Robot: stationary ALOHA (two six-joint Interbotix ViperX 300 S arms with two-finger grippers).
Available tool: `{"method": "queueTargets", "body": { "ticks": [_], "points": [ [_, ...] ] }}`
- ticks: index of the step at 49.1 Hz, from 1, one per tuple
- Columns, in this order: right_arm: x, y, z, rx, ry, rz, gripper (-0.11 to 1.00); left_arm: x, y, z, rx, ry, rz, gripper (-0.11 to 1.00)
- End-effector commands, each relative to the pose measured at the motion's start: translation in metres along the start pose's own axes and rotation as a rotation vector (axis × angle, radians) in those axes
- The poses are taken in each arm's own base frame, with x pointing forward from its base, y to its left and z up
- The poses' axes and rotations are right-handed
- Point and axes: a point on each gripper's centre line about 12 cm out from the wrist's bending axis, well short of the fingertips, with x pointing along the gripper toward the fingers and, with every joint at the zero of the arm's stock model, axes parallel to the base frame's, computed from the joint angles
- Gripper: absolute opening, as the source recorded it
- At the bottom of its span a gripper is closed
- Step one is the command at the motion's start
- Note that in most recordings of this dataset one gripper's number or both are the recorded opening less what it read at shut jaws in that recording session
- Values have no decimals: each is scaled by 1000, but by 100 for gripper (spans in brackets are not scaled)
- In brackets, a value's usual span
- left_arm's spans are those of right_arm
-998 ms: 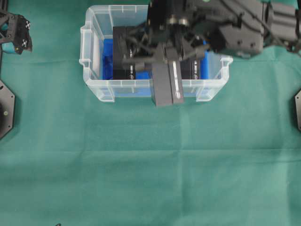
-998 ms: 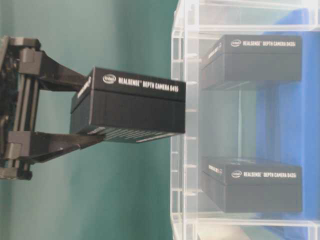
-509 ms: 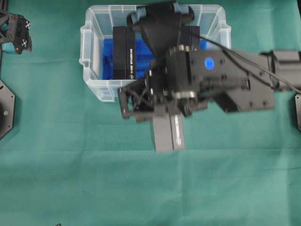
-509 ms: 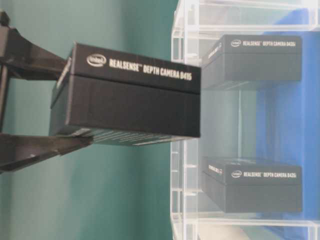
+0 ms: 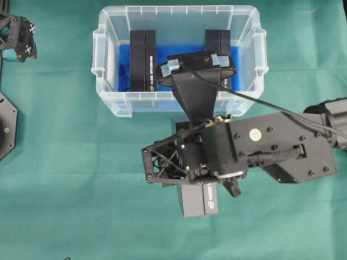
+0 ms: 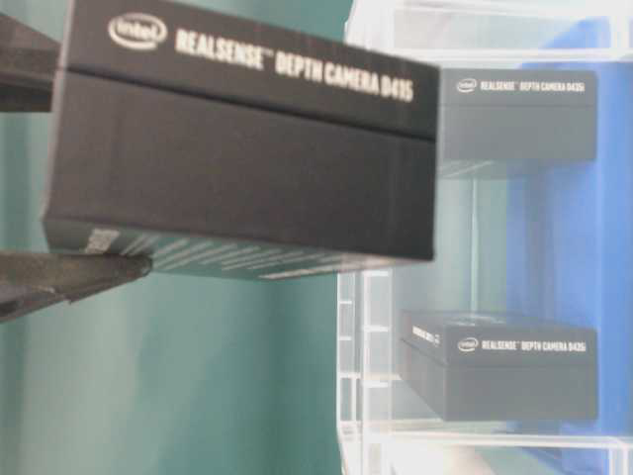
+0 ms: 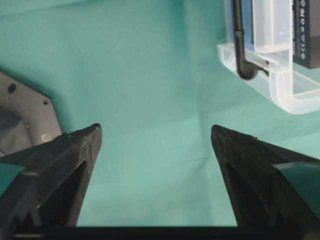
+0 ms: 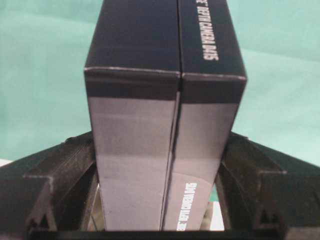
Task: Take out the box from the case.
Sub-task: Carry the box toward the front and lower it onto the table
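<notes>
My right tool point(image 5: 191, 181) is clamped on the black box point(image 5: 198, 200), which hangs clear of the case point(image 5: 108, 97), over the green table point(image 5: 81, 206) just in front of it, long axis pointing away from the case. My left tool point(image 7: 155, 145) gapes empty, well apart.

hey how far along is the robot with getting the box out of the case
Done: one black RealSense box is out of the clear case, clamped in the right gripper above the green cloth.

In hand: that box is held off the cloth, not yet set down.

Left: putting it down. Two more boxes remain inside the case. The left gripper is open, off to the side.
</notes>
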Motion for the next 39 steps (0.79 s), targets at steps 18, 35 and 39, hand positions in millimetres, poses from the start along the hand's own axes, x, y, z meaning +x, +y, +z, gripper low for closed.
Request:
{"method": "queueTargets", "body": {
  "ticks": [18,35,39],
  "points": [
    [-8,-6,2,4,15,34,68,-4,0,2,-5,-13,-12,90],
    [46,-7,-4,-6,14,13,68,-4,0,2,-4,-13,-12,90],
    [59,-8,-5,-8,18,19,68,-4,0,2,-2,-11,-11,90]
  ]
}}
